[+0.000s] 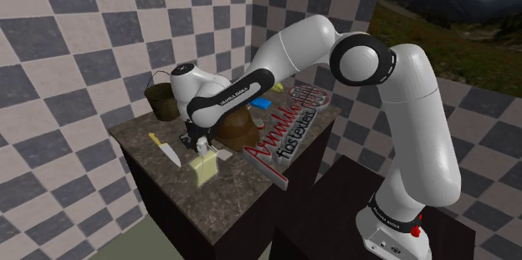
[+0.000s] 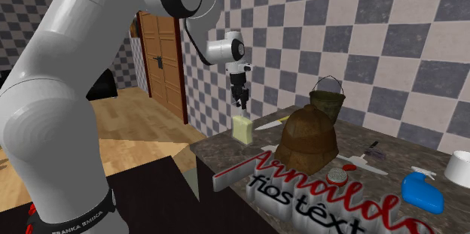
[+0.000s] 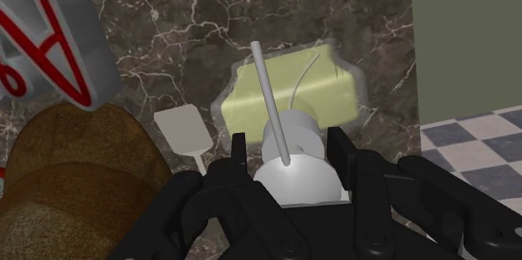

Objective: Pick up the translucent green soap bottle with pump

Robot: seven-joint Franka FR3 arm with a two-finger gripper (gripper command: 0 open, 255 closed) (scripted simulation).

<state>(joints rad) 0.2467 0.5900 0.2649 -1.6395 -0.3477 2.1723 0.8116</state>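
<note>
The soap bottle [image 1: 203, 171] [image 2: 241, 130] [image 3: 293, 91] is pale yellow-green and translucent, with a grey-white pump on top. It stands upright on the dark marble counter [image 1: 243, 204], close to a counter edge. My black gripper [image 1: 201, 145] [image 2: 240, 106] [image 3: 289, 138] hangs straight over it, pointing down. In the wrist view the two fingers stand apart on either side of the pump's collar, with a thin gap on each side. The bottle's base rests on the counter.
A brown hat [image 1: 238, 126] [image 2: 306, 138] sits right beside the bottle, and a small white spatula [image 3: 186, 130] lies between them. A knife [image 1: 163, 147], a dark bucket [image 1: 161, 98] and a red-and-black lettered sign [image 1: 289, 133] share the counter. Floor lies beyond the edge [image 3: 468, 49].
</note>
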